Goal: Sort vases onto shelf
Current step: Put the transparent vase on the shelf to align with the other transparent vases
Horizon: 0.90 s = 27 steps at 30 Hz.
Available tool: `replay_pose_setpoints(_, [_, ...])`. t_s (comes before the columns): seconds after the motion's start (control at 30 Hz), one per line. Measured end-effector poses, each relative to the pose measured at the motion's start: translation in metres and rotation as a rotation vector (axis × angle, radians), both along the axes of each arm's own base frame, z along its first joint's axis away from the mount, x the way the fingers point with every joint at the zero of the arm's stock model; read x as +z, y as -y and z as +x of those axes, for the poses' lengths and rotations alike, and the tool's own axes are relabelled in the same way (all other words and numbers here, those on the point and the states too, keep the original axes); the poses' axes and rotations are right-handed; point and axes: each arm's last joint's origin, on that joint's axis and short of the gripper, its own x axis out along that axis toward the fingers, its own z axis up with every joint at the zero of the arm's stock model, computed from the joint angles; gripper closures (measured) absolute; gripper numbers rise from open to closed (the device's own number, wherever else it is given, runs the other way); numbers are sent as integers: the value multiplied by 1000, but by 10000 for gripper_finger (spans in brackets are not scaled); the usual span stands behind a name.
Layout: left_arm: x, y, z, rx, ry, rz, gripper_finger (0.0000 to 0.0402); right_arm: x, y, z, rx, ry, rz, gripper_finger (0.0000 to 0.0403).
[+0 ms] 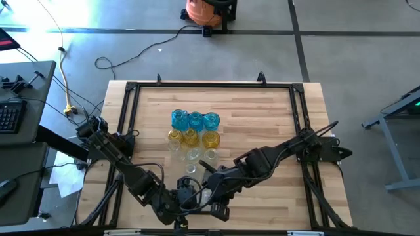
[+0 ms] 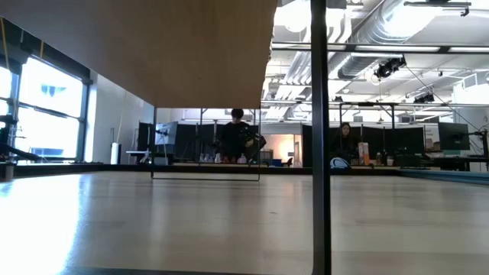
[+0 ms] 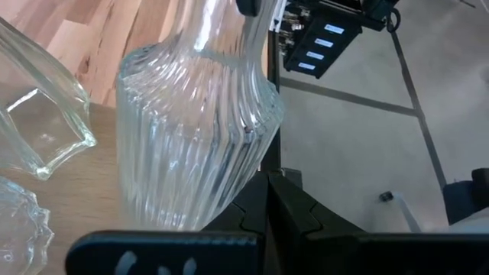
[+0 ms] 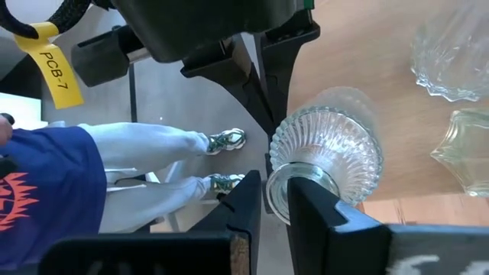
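Note:
A clear ribbed vase [image 3: 191,130] [image 4: 328,145] is at the near edge of the pale wood shelf [image 3: 69,183]. My right gripper [image 4: 279,206] [image 1: 206,190] is shut on it. My left gripper [image 3: 267,191] [image 1: 191,198] is shut, with its tips beside the vase's lower body. Two more clear vases [image 3: 38,130] [image 4: 451,46] stand next to it on the wood. At the table's middle, blue vases [image 1: 195,120], yellow vases [image 1: 191,137] and clear vases [image 1: 192,155] stand in rows. My left gripper lays its shut fingertips [image 3: 263,179] against the low side of the vase's ribbed body [image 3: 241,164], coming from the table's near left; I cannot tell whether they push it. My right gripper pinches the vase's rim [image 4: 294,183] between its two fingers, one inside the mouth and one outside, slanting down from the near right. The vase leans in the hold; the gripper hides its foot.
Past the near edge are bare floor and a person's legs in white trousers [image 4: 153,153]. The black frame [image 1: 210,85] rims the table. A pale panel [image 2: 137,46] and a dark post [image 2: 319,137] stand close in the low view.

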Motion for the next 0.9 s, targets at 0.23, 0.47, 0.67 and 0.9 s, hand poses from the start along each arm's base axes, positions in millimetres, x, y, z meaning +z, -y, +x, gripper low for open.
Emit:
replay_pose_setpoints(0.23, [2, 0, -2, -39, -8, -12, 401, 0, 1, 0, 3, 0, 1, 359])
replay_pose_setpoints(0.47, [13, -4, -8, -54, 8, -13, 401, -1, 3, 1, 9, -8, -14, 359])
replay_pose_setpoints(0.67, [13, -9, -15, -40, -37, 27, 401, -2, 5, 1, 19, -15, -11, 359])
replay_pose_setpoints(0.9, [11, -10, -17, -27, -60, 41, 401, -1, 9, 3, 29, -16, -4, 359])
